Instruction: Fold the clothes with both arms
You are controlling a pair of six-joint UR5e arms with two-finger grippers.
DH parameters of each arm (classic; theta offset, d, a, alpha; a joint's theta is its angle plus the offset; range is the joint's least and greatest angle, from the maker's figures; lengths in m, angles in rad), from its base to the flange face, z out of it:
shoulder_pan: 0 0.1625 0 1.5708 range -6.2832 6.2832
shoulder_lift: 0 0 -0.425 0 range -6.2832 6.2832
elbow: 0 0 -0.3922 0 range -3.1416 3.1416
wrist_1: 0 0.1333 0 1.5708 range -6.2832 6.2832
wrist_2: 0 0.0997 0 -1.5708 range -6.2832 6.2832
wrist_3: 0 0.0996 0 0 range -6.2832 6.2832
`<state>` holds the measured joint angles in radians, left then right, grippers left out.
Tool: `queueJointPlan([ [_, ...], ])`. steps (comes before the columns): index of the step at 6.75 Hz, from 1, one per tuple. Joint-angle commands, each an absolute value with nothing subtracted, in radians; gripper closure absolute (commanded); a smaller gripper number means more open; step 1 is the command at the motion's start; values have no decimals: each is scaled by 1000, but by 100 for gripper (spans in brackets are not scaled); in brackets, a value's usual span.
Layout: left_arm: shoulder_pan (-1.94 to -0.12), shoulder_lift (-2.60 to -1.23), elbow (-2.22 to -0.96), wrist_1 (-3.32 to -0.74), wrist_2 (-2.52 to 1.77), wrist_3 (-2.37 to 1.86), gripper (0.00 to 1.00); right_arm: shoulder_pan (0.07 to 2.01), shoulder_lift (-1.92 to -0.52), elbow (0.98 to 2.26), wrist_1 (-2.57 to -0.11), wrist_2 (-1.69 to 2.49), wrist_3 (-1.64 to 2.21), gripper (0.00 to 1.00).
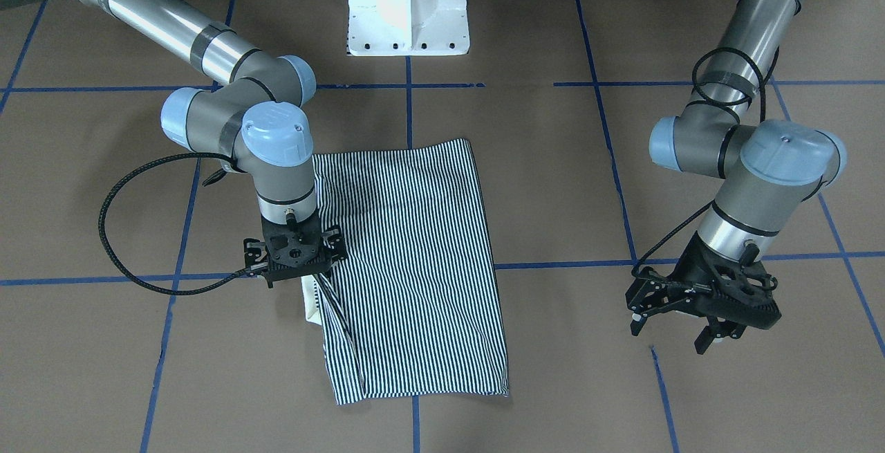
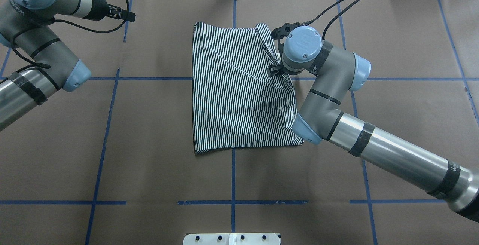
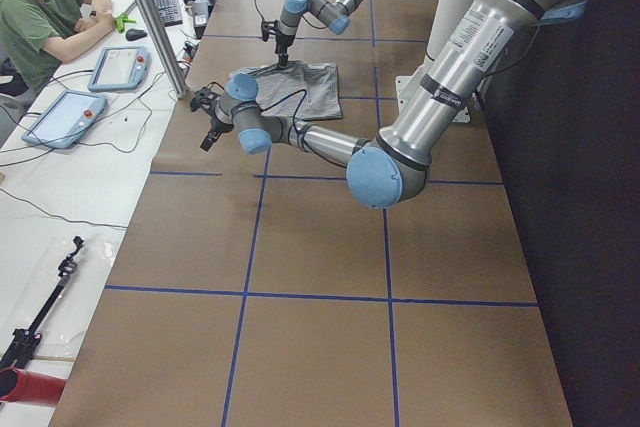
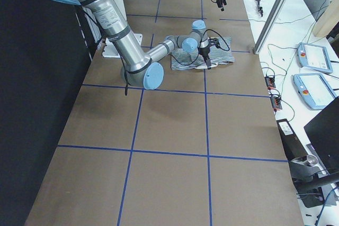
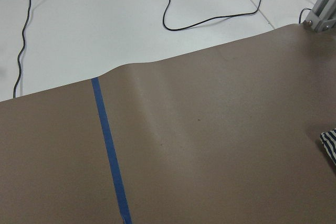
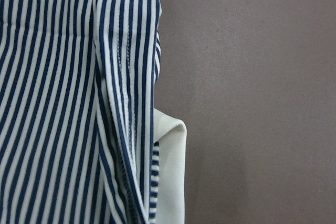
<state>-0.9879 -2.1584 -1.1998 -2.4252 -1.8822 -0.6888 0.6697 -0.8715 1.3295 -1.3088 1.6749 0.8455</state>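
Up close, I see the polo shirt (image 6: pixel 63 77): thin navy-and-white stripes, stitched hems, and a smooth white collar flap (image 6: pixel 170 177) poking out at its edge. It lies folded into a rough rectangle in the middle of the counter (image 1: pixel 622 384), on matte brown paper crossed by blue tape (image 1: pixel 567 265). My right end effector (image 1: pixel 296 263) hangs over that collar edge, and its jaws are apart. My left end effector (image 1: pixel 669 332), fingers spread, hovers well aside.

You are looking down on the right end effector (image 1: pixel 296 259), whose own mount is hiding its fingertips, but they are apart and not pinching the polo shirt (image 1: pixel 415 266). Overhead, the right arm (image 2: pixel 325 99) is covering the shirt's edge. The left wrist view is cropping the shirt to one striped corner, and the collar (image 6: pixel 170 182) is not showing there
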Motion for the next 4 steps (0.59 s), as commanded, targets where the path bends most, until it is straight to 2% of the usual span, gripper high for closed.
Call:
queueJointPlan([
  [1,-988,-2158,-1210,-2424,-1882,-689,0,704,-876,1327,-1310,1689,806,0],
  [4,-988,-2158,-1216,-2422,-1882,-692,0,784,-951,1321,-1304,1713,689,0],
])
